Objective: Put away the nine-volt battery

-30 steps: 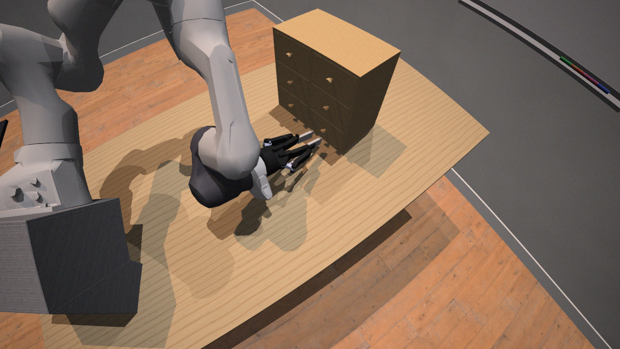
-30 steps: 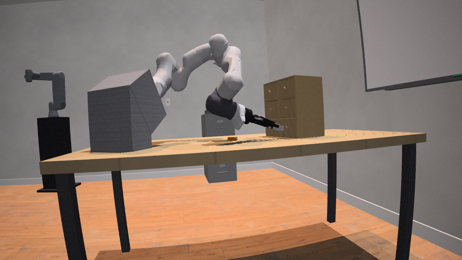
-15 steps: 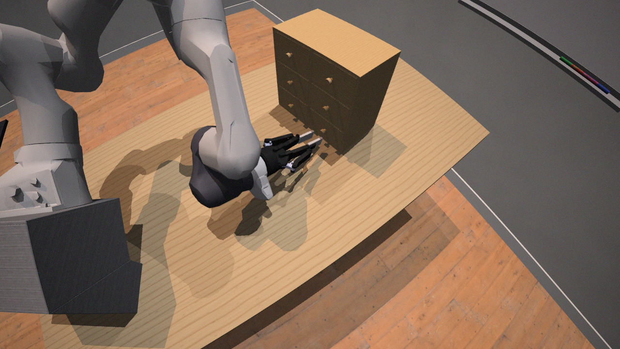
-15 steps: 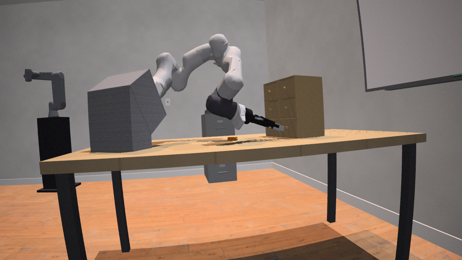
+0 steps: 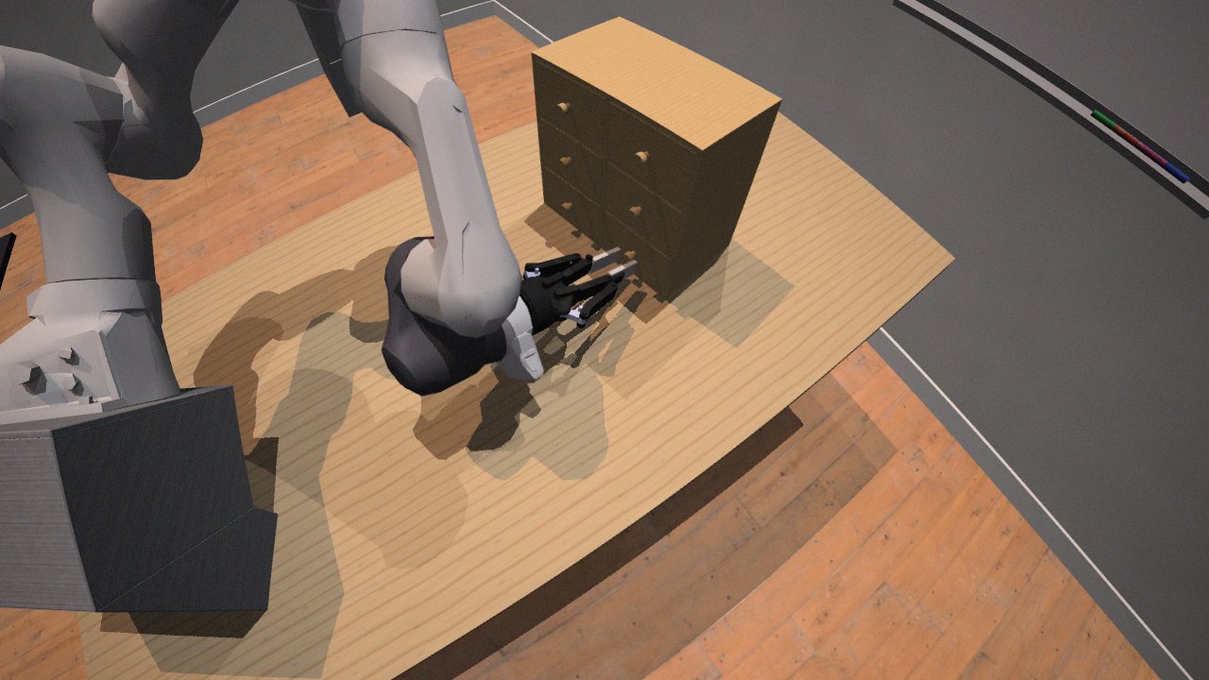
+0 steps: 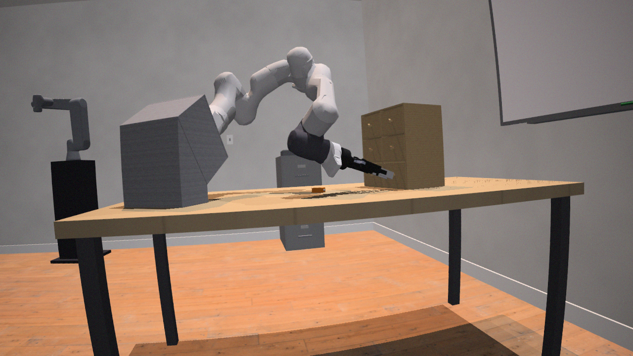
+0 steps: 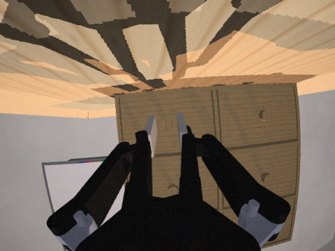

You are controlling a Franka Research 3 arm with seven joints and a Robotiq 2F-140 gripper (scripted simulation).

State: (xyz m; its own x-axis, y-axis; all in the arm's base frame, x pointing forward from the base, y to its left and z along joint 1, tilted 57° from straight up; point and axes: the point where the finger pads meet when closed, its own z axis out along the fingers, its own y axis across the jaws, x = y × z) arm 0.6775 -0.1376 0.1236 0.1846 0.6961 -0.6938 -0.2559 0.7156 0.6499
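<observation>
Gripper [image 5: 621, 260] [image 6: 389, 174] [image 7: 166, 123]: released, fingers parted, nothing held. Battery [image 6: 318, 190]: lies on the table [image 5: 676, 372] [image 6: 248, 216] [image 7: 314, 66], short of the chest [image 5: 651, 84] [image 6: 422, 146] [image 7: 244, 146]. Judged light, rigid, smooth-cased; grip midway across opposite sides.

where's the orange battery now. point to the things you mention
In the exterior view, the small orange box-shaped battery [image 6: 318, 190] lies on the pale wooden table [image 6: 354, 211], between the grey angular block [image 6: 150, 165] and brown wooden chest [image 6: 424, 146].

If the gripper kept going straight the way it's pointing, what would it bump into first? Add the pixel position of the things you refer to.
Probably the knob [image 7: 167, 123] on the bottom drawer [image 7: 139, 108] ahead of the gripper [image 5: 615, 259] [image 6: 389, 174] [image 7: 166, 123], then that drawer's front; how much gap remains is unclear.
</observation>
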